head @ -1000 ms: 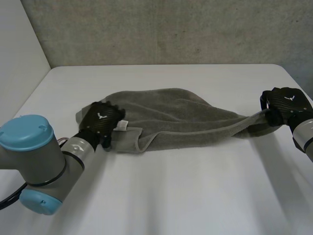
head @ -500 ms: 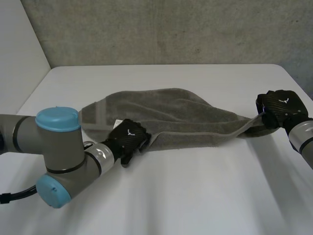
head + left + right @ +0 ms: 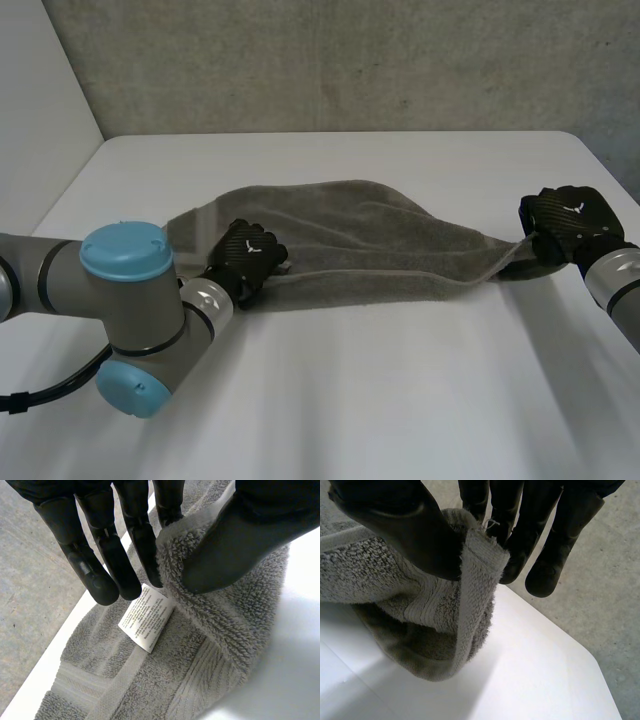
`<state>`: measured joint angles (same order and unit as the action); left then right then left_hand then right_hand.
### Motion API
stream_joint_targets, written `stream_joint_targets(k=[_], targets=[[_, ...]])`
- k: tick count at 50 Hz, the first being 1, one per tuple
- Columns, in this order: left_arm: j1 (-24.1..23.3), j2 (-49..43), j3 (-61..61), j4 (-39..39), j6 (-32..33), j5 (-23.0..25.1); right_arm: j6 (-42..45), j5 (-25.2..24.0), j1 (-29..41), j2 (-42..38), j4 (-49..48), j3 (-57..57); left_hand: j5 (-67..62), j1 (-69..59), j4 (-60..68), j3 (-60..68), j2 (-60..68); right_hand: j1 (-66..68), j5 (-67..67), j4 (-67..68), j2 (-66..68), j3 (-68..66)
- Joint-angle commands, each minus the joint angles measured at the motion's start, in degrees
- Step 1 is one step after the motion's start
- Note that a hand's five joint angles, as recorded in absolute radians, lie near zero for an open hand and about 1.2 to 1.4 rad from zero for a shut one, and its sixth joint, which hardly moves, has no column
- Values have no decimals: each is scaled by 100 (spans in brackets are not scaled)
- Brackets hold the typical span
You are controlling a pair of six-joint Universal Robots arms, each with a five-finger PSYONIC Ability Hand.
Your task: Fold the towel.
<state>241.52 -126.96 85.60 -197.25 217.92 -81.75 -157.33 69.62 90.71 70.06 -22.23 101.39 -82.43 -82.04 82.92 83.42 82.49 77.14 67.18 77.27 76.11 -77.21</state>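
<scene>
Grey terry towel lies bunched lengthwise across the middle of the white table. Left hand is at its left end, thumb and fingers pinching a fold just beside the white care label. Right hand pinches the hemmed right end.

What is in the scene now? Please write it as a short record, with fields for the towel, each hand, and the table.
towel: grey, stretched sideways across the table, its near long edge folded over
left hand: pinches a fold of the towel between thumb and fingers, near the towel's left end
right hand: pinches the towel's right end between thumb and fingers; that end appears raised off the table
label: white, sewn to the towel, at the left hand's fingertips
table: white
fold: not finished
</scene>
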Motion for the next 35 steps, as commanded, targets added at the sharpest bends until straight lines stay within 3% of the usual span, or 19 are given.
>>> stream_joint_targets(k=[1, 10, 18, 20, 28, 35], targets=[[9, 74, 62, 11, -4, -7, 1, 7, 61, 77, 25, -49, 1243, 204, -292, -342, -249, 286, 282, 273, 389, -279], [62, 840, 98, 11, -31, -69, 18, 7, 201, 701, 535, -330, 1243, 204, -292, -342, -249, 286, 282, 273, 389, -279], [211, 2466, 62, -33, -171, -491, -184, 7, 228, 1756, 1520, -1332, 1243, 204, -292, -342, -249, 286, 282, 273, 389, -279], [299, 3095, 45, -129, -363, -578, -507, -1, 202, 1975, 2228, -2067, 1243, 204, -292, -342, -249, 286, 282, 273, 389, -279], [720, 4415, -121, -130, -935, -631, -615, -63, 149, 2037, 3584, -3554, 1243, 204, -292, -342, -249, 286, 282, 273, 389, -279], [1099, 4566, -236, 143, -945, -596, -544, -116, -36, 2090, 3972, -4039, 1243, 204, -292, -342, -249, 286, 282, 273, 389, -279]])
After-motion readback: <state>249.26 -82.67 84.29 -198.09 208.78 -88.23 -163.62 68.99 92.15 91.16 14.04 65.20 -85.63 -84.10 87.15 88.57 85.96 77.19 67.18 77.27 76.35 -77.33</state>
